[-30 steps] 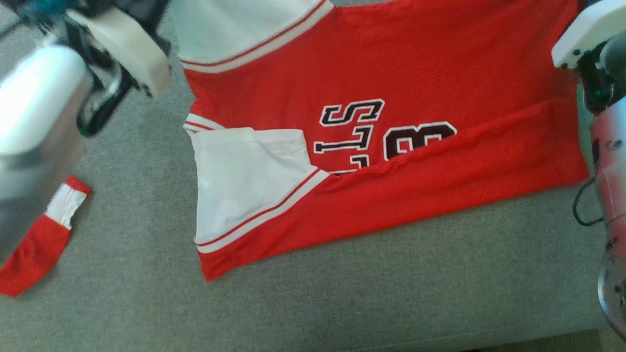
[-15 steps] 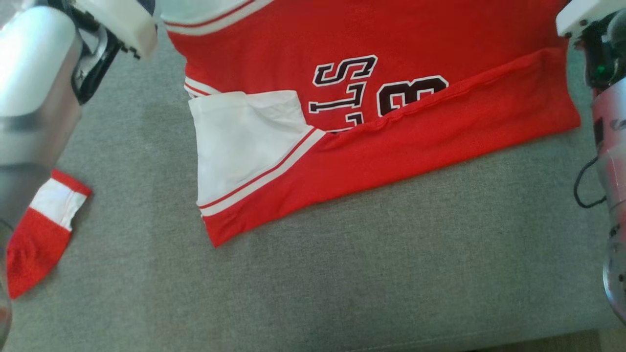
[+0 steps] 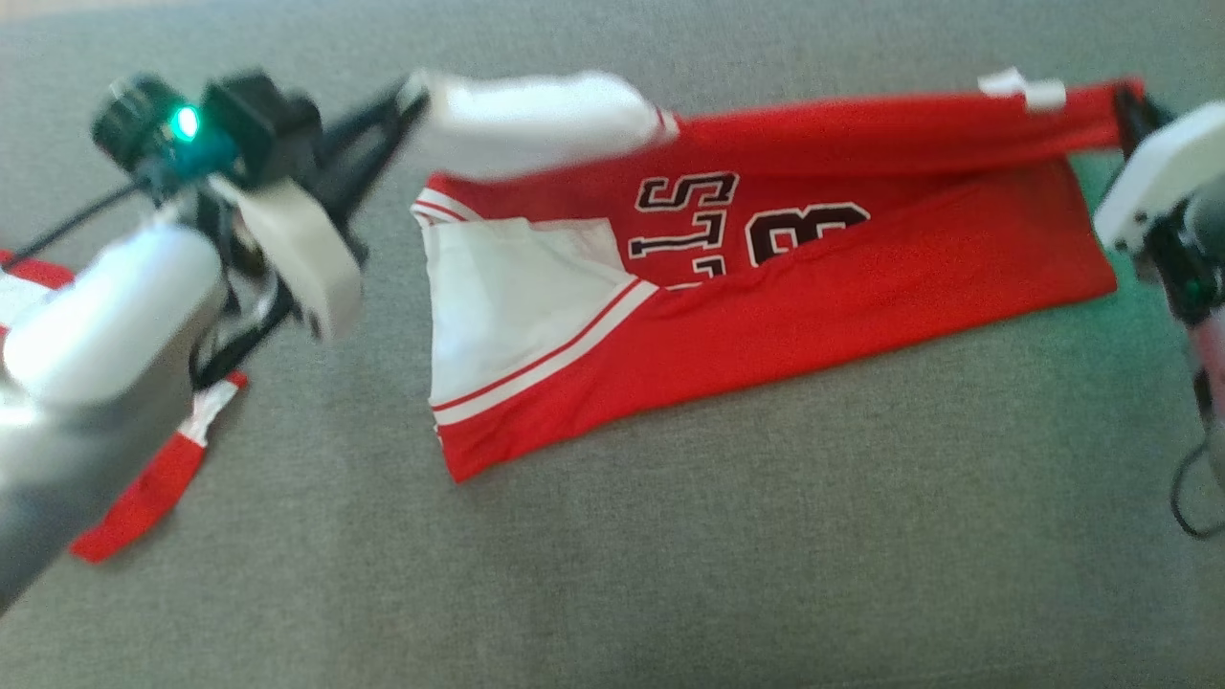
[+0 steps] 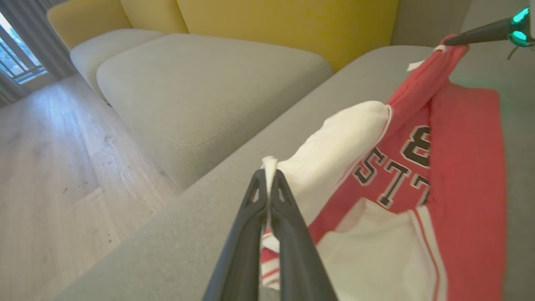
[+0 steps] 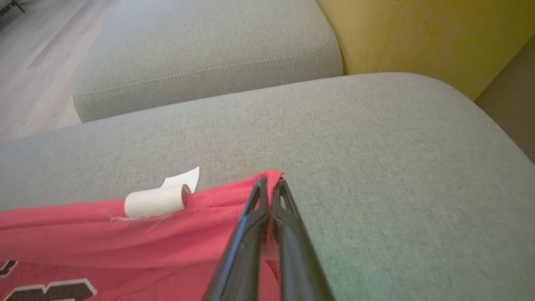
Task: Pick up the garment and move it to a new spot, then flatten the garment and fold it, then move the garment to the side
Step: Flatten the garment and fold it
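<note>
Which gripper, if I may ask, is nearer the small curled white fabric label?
Right. The right gripper pinches the red jersey beside the white label; the left gripper pinches its far white sleeve.

You can read black, white-edged print on the red garment (image 3: 957, 287): letters (image 4: 395, 183) "ST" with part of another T beside them, and a numeral 8 (image 4: 420, 146), partly cut off by a fold. White tag (image 5: 156, 200) on the edge: nothing legible.
</note>
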You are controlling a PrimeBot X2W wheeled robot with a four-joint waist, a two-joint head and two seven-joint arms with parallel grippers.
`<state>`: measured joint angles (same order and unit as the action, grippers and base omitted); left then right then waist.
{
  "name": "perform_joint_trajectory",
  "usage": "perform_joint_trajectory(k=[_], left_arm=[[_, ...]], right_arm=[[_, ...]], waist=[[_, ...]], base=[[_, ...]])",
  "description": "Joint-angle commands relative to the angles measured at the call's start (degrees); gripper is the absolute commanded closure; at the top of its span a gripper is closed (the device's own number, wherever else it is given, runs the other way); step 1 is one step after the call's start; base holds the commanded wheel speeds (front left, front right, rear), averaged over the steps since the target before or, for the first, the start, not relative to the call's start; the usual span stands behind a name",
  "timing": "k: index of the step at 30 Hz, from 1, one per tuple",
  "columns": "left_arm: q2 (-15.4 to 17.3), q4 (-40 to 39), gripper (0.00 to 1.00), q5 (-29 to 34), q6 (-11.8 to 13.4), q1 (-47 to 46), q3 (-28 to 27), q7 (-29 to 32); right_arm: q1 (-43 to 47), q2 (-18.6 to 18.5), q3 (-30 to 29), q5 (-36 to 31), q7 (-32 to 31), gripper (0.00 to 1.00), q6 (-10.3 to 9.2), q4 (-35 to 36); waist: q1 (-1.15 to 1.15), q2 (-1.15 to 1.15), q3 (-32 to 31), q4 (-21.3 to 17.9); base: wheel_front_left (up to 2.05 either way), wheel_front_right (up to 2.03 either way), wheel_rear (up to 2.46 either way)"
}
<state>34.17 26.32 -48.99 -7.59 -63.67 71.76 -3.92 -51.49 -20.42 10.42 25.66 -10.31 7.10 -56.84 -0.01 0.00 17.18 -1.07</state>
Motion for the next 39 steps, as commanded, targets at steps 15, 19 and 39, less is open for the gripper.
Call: perform_joint_trajectory(k=[15,19,39], left_arm=[[12.7,-23.2,1.00,-5.3,0.1,8.4,1.5,18.2],[12.7,-23.8,1.00,-4.7,0.1,10.0,1.6,20.0],[7.4,-14.7,0.00,-2.0,10.8,13.4,-7.3,2.0]], right_arm=[[8.9,-8.7,8.3,8.3,-15.7,1.00,0.39,7.5],[10.0,-9.4,9.4,9.7,-18.7,1.00,0.39,9.7],[12.5,-7.6,3.7,9.1,-7.4,0.00,0.39,18.2]], waist=[[0.01,0.00,-3.7,0.3],[0.01,0.00,-3.4,-0.1],[0.01,0.00,-5.5,-1.5]], base=[[0.00,0.00,0.00],[0.00,0.00,0.00],[0.00,0.00,0.00]])
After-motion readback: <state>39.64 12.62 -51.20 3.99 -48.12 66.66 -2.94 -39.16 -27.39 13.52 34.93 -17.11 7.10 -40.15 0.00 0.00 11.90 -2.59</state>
